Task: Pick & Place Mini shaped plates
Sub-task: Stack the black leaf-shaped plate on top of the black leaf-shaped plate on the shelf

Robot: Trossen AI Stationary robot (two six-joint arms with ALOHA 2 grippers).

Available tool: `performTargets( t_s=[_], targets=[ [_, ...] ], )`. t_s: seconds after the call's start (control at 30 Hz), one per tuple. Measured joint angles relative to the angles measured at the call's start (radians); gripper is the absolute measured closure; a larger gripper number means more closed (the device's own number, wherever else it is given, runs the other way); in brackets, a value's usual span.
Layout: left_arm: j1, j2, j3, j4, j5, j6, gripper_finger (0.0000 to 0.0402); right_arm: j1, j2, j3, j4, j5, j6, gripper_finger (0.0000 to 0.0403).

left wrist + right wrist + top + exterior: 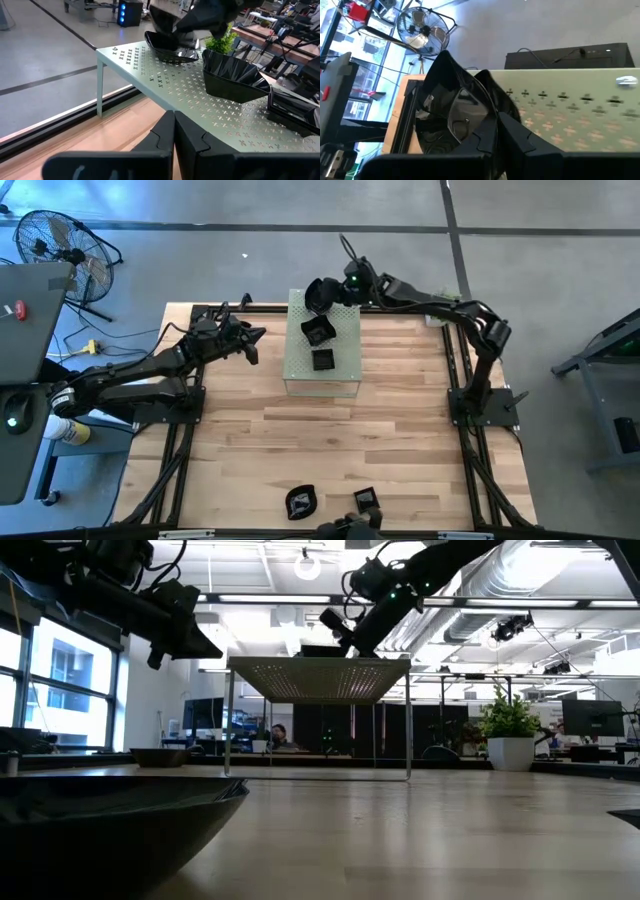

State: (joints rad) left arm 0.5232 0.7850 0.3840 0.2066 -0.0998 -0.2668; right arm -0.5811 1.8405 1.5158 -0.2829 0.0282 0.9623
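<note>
Two grippers are in play, and only one carries anything. Taking the pale green perforated stand (322, 345) as the landmark: the left gripper (252, 340) hovers just off the stand's left side, above the wooden table (330, 440), its fingers (165, 131) pressed together with nothing between them; it appears to be waiting.

On the stand's top sit two glossy black mini plates, a faceted, wavy-edged one (318, 332) toward the middle and a square one (323, 360) nearer the front edge. The left wrist view shows their steep shiny walls catching the light.

Over the stand's back edge the right gripper (330, 292) is clamped on the rim of a rounded black mini plate (451, 116), which hangs tilted just above the perforated top, near the back left corner. By my reading the placing step is in hand: the plate needs lowering until it rests flat on a bare patch, clear of the faceted plate, before the fingers let go.

Two more mini plates, a round one (301, 500) and a square one (366, 500), lie well apart from the stand at the table's front edge, still to be fetched.
</note>
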Motion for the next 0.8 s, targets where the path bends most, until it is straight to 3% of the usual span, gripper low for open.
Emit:
performTargets(
  t_s=[0.63,0.8],
  targets=[
    [0.000,0.000,0.000,0.000,0.003,0.000,0.0401,0.006,0.005,0.000,0.008,-0.005,-0.027,0.0390],
    [0.000,0.000,0.000,0.000,0.004,0.000,0.0401,0.006,0.005,0.000,-0.013,-0.016,-0.044,0.0353]
  ],
)
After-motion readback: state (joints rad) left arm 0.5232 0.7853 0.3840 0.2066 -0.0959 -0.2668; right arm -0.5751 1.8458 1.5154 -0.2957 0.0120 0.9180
